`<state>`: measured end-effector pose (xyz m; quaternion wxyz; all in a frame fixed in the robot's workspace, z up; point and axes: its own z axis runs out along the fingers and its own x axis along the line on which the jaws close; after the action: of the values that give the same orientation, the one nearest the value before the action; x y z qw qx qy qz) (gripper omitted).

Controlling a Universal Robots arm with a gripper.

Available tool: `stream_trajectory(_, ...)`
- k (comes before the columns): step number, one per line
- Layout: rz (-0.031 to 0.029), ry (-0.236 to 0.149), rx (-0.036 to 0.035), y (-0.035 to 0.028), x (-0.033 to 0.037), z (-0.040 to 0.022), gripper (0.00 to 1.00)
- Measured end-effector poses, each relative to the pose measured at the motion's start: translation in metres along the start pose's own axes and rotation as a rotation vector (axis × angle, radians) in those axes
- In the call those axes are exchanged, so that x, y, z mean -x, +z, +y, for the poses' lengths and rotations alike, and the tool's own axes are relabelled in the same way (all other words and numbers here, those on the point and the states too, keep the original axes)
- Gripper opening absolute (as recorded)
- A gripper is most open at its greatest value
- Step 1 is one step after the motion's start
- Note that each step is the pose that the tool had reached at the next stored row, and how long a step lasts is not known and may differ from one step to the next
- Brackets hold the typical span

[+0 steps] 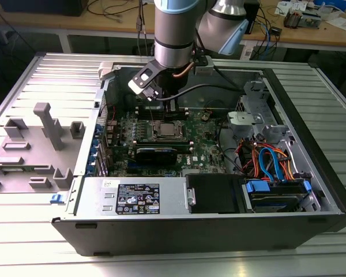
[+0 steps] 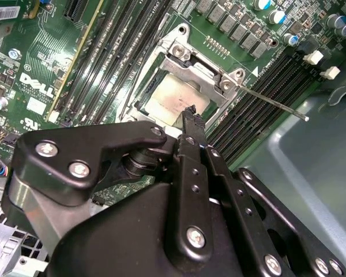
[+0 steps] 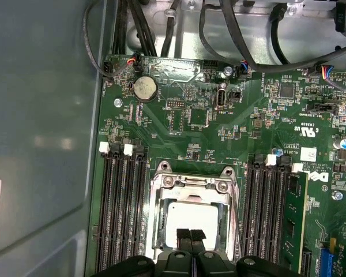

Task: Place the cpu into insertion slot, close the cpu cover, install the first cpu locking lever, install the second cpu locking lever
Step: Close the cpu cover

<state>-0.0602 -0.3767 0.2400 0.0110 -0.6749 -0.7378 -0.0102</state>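
cpu: The cpu (image 3: 193,214) lies flat in the insertion slot (image 3: 160,222), with its dull silver top showing through the window of the frame.
cpu cover: The cpu cover (image 3: 190,184) lies down around the chip, so the first two steps look complete.
Locking lever: In the second wrist view one wire lever (image 2: 277,104) projects from the socket corner out over the memory slots (image 2: 259,98). It is not tucked in alongside the frame.
Step in hand: Judged to be installing the first cpu locking lever.
End effector: The gripper (image 3: 190,238) hangs over the near edge of the chip. Its fingertips are drawn together with only a hairline between them, and nothing is clamped. Contact with the chip or cover cannot be confirmed.
Requirement: As a judgement, the lever must be caught near its free end, pressed down toward the motherboard (image 3: 207,115), and swung sideways under its retaining hook without dragging across the memory slots.
View differences: The first wrist view shows the frame square-on and the gap between the fingertips. The second wrist view shows the lever standing free. The exterior view shows the arm reaching down into the open computer case (image 1: 311,173).
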Motion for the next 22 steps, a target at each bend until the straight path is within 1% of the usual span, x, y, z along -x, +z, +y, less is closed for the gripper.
stream_trajectory(5,0.0,0.0,0.0,0.0001,0.0,-0.0003,0.11)
stream_trajectory(9,0.0002,-0.001,0.0001,0.0029,-0.0003,-0.0043,0.11)
stream_trajectory(10,0.0,-0.001,-0.0001,0.0043,-0.0004,-0.0068,0.11)
stream_trajectory(12,0.0001,-0.002,0.0,0.0061,-0.0007,-0.0094,0.11)
stream_trajectory(14,0.0001,-0.002,0.0,0.0103,-0.0008,-0.0131,0.11)
stream_trajectory(17,0.0,-0.003,-0.0001,0.0143,-0.0012,-0.0182,0.11)
stream_trajectory(18,0.0,-0.003,-0.0001,0.0168,-0.0013,-0.0202,0.11)
stream_trajectory(22,0.0001,-0.003,-0.0001,0.0255,-0.0013,-0.023,0.11)
